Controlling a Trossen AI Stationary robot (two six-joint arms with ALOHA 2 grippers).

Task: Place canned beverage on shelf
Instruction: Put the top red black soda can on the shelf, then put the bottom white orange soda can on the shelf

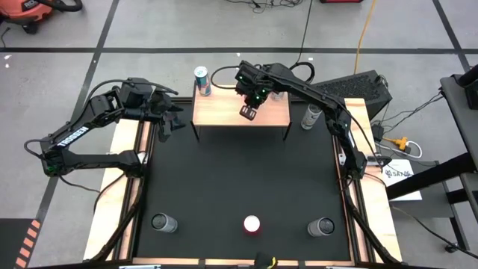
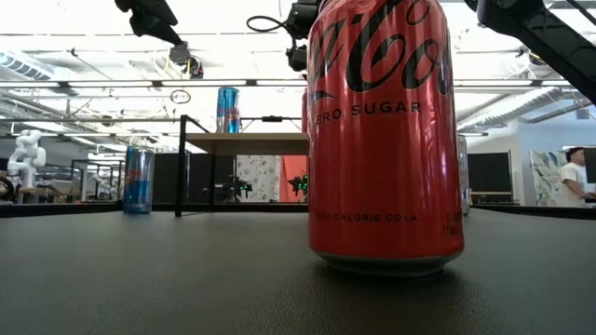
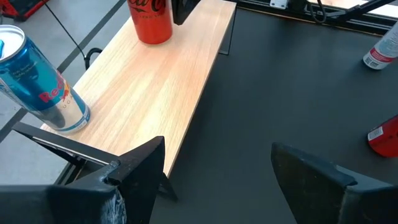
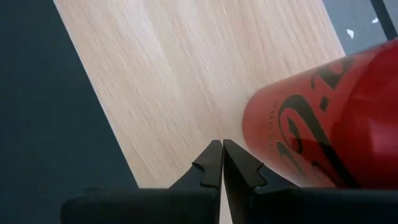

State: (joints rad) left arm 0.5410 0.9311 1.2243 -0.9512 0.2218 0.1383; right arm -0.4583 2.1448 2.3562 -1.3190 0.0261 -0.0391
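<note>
The shelf (image 1: pixel 224 113), a light-wood board on thin black legs, stands at the table's far middle. A blue can (image 1: pixel 202 81) stands upright on its far left corner. A red cola can (image 3: pixel 150 18) stands upright on the board farther right; in the high view my right arm covers it. My right gripper (image 4: pixel 222 146) is shut above the board, right beside the red can (image 4: pixel 329 124). My left gripper (image 3: pixel 217 152) stands open off the shelf's left end (image 1: pixel 175 116), nothing between its fingers. My right gripper slants down from the far right toward the board, its shut fingers (image 4: pixel 249 171) close against the red can's side (image 4: pixel 273 143). Whether they touch the can I cannot tell. The can stands upright on the shelf.
A silver can (image 1: pixel 310 117) stands on the black mat right of the shelf. Along the near edge stand a grey-topped can (image 1: pixel 163 223), a red cola can (image 1: pixel 252 225) that fills the low view (image 2: pixel 382 140), and another grey-topped can (image 1: pixel 322 227). The mat's middle (image 1: pixel 239 179) is bare.
</note>
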